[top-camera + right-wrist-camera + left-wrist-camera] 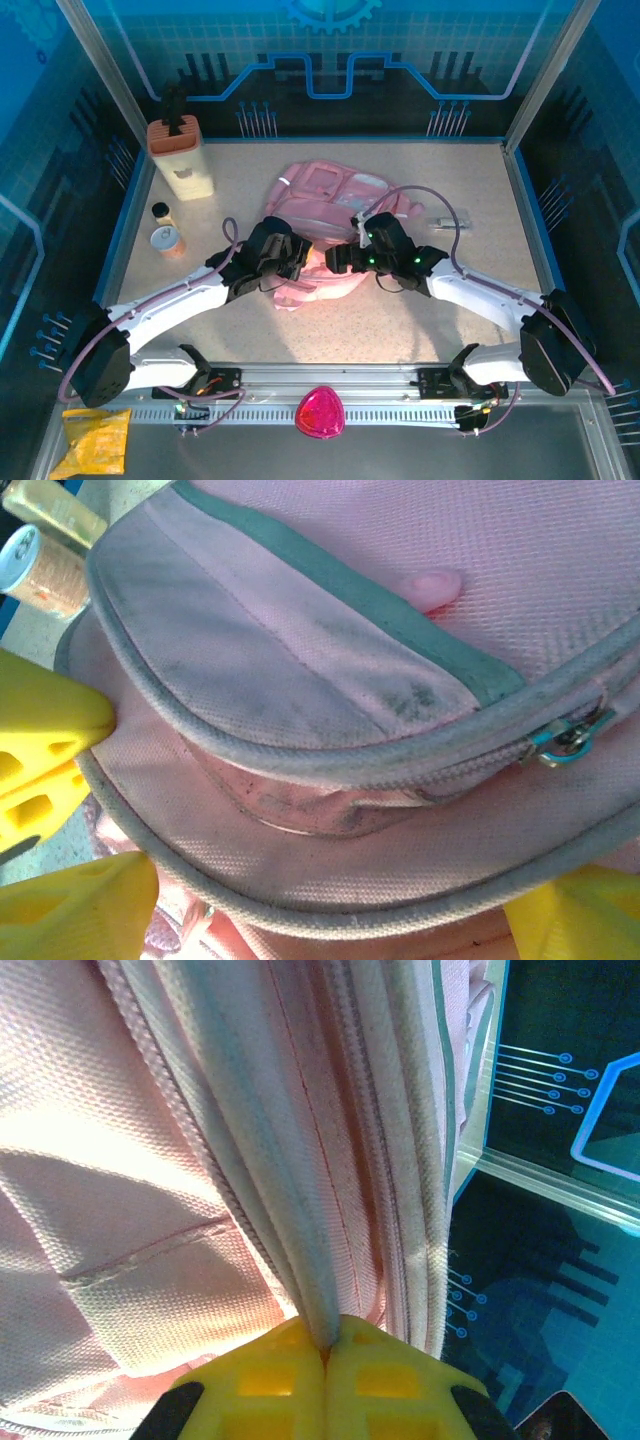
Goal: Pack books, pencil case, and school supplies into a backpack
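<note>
Soft pink fabric backpack (335,190) lay mid-table; left gripper (325,1345), at its 7 o'clock, pinched a piped seam; right gripper (330,905), at 5 o'clock, gaped across its edge.

From above, the near part of the backpack (335,188) was covered by the left gripper (297,263) and the right gripper (342,260). The small pale oblong item (445,222) was too small to be identified. Two jars (45,570) were cut off in the right wrist view.
</note>
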Controlling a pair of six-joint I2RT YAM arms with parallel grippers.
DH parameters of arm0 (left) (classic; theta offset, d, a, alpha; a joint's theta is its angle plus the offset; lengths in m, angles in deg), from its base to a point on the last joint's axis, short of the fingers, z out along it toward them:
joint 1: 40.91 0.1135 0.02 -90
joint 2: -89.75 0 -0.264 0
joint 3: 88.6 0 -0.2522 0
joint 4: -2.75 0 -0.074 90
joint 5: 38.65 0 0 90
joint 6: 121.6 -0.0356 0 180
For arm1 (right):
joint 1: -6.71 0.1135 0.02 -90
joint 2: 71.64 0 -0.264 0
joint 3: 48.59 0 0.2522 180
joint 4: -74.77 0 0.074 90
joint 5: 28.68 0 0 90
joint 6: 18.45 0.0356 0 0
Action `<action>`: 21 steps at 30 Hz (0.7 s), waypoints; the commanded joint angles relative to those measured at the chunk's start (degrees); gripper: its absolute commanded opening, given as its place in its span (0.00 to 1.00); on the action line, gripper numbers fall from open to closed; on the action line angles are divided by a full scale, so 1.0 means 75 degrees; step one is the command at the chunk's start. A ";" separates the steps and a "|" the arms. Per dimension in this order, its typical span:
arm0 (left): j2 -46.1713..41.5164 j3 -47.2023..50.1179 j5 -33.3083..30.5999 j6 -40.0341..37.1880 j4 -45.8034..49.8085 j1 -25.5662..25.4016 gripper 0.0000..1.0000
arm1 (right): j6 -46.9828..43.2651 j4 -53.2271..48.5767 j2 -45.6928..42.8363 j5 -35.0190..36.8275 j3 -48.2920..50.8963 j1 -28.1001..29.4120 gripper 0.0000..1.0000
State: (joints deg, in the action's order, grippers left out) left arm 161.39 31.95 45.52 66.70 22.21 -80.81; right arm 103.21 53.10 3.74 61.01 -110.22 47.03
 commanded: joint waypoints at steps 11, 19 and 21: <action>-0.0200 -0.0055 -0.0219 0.0323 -0.0535 -0.0204 0.00 | 0.0987 -0.1690 -0.0768 0.1497 -0.0159 0.1356 0.75; -0.0166 -0.0124 -0.0231 0.0221 -0.0444 -0.0208 0.00 | 0.1435 -0.1639 -0.0010 0.1374 -0.0746 0.1572 0.47; -0.0174 -0.0086 -0.0240 0.0252 -0.0474 -0.0203 0.00 | 0.1549 -0.1852 0.0129 0.1809 -0.0923 0.1597 0.44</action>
State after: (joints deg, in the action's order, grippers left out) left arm 161.39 32.15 44.08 68.98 21.81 -81.59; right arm 112.70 41.30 3.71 70.65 -113.94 58.35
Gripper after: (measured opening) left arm 0.048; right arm 0.454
